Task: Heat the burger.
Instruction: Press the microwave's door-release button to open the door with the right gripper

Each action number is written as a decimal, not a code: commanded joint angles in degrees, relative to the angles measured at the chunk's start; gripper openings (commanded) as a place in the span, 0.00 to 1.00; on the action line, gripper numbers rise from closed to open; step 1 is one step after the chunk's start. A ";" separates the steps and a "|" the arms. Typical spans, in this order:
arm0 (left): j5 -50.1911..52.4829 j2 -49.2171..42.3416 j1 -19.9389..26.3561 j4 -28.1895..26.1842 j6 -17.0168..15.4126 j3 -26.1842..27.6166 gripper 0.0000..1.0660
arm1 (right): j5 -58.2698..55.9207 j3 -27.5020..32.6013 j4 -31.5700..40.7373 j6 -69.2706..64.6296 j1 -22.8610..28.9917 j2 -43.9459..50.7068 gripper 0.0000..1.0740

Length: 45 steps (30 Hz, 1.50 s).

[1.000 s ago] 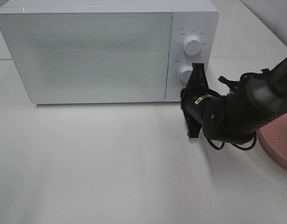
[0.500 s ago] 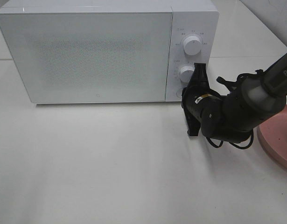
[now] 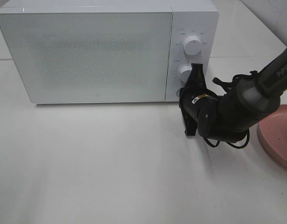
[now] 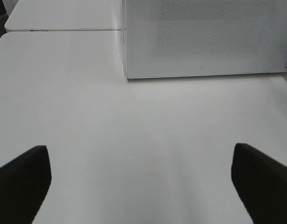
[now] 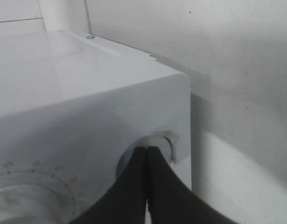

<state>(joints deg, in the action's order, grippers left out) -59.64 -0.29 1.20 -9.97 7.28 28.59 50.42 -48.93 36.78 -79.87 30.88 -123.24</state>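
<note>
In the high view, the white microwave fills the tabletop from 10 to 1 o'clock. Its door is closed, and its lower front edge runs level across the middle of the view. The burger shows in no view, so I cannot tell where it is.

The right gripper stands at 2 o'clock against the control panel, just right of the lower knob and below the upper knob. Its jaws are pressed together with nothing between them. In the right wrist view its tips rest against a round white control close to the panel's outer edge.

A pink plate is cut off by the frame at 4 o'clock, just in front of the right arm.

The left gripper is spread wide and holds nothing. It hangs over bare tabletop, well apart from the microwave's front edge.

From 5 round to 9 o'clock the tabletop lies open.
</note>
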 commanded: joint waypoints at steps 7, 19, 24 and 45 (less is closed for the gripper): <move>0.40 -1.43 -0.34 0.00 -0.23 -0.23 0.94 | 8.42 -3.67 0.92 0.63 -0.29 -0.17 0.00; 0.40 -1.43 -0.34 0.00 -0.23 -0.23 0.94 | 15.76 -7.68 3.27 4.24 -0.29 -1.32 0.00; 0.40 -1.43 -0.34 0.00 -0.23 -0.23 0.94 | 17.76 -8.88 3.61 4.35 -0.29 -2.58 0.00; 0.40 -1.43 -0.34 0.00 -0.23 -0.23 0.94 | 15.58 -11.29 3.61 4.41 -0.92 -4.18 0.00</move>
<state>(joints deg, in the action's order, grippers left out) -59.64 -0.29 1.20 -9.91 7.28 28.59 54.09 -54.77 45.72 -75.17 32.89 -127.60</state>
